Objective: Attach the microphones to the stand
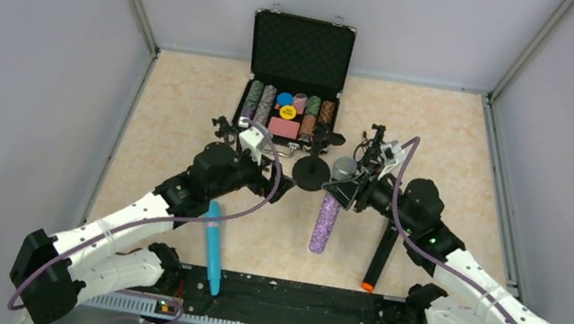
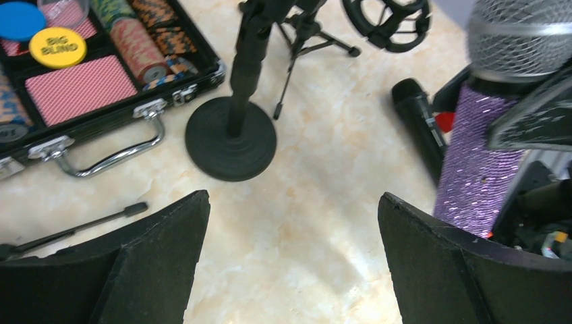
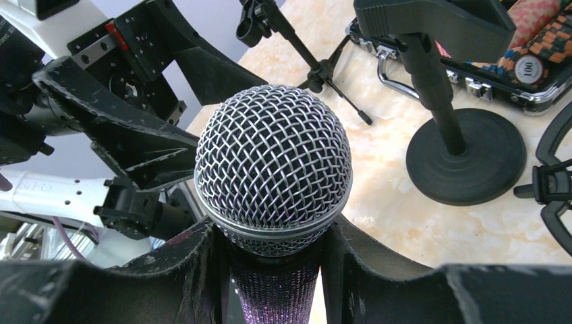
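The glittery purple microphone (image 1: 325,218) with a silver grille (image 3: 273,158) is held up above the table. My right gripper (image 3: 273,260) is shut on its neck just under the grille, also seen from above (image 1: 345,190). My left gripper (image 2: 293,209) stands open over bare table, close to the purple microphone's (image 2: 475,165) left side and short of the stand's round base (image 2: 231,142). The black stand (image 1: 313,164) rises between the two grippers. The turquoise microphone (image 1: 213,244) lies under the left arm. The black microphone with an orange end (image 1: 380,259) lies under the right arm.
An open black case (image 1: 302,43) of poker chips and cards sits behind the stand, its handle (image 2: 101,158) facing me. Small tripod stands with clips stand at left (image 1: 226,128) and right (image 1: 373,145). A thin black rod (image 2: 74,229) lies near the left fingers.
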`<move>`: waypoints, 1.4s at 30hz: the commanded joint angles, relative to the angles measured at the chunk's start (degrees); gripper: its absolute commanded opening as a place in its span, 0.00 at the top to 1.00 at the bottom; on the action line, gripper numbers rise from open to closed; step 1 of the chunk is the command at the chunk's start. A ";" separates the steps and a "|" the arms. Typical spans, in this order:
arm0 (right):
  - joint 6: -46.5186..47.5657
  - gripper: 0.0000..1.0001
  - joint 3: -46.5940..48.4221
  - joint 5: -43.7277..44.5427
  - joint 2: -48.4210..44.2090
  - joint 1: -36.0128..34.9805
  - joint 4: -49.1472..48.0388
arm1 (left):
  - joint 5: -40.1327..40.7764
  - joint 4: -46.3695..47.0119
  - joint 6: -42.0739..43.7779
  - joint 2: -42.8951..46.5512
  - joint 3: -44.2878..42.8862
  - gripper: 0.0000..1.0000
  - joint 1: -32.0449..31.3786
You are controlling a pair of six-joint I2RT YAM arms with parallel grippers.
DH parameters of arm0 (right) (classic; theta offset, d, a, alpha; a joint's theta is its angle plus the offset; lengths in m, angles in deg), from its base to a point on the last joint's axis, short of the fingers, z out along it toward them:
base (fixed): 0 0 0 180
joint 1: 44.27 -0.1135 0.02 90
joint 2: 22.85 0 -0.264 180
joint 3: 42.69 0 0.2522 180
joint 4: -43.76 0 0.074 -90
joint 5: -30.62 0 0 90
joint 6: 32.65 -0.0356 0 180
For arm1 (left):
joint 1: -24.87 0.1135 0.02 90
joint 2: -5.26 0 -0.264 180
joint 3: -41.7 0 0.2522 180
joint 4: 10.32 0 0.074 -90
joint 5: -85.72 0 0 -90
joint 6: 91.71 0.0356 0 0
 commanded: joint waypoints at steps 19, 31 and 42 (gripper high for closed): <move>2.59 1.00 16.63 -5.29 5.08 -0.42 7.89 | -9.50 -19.45 8.53 -14.66 -28.12 0.01 0.41; 3.84 1.00 27.14 -4.23 9.47 4.37 13.60 | -5.21 -19.75 9.93 -24.37 -40.96 0.01 1.10; 10.61 1.00 31.23 4.77 8.64 5.46 18.78 | -1.09 -16.86 10.11 -25.16 -35.59 0.02 2.06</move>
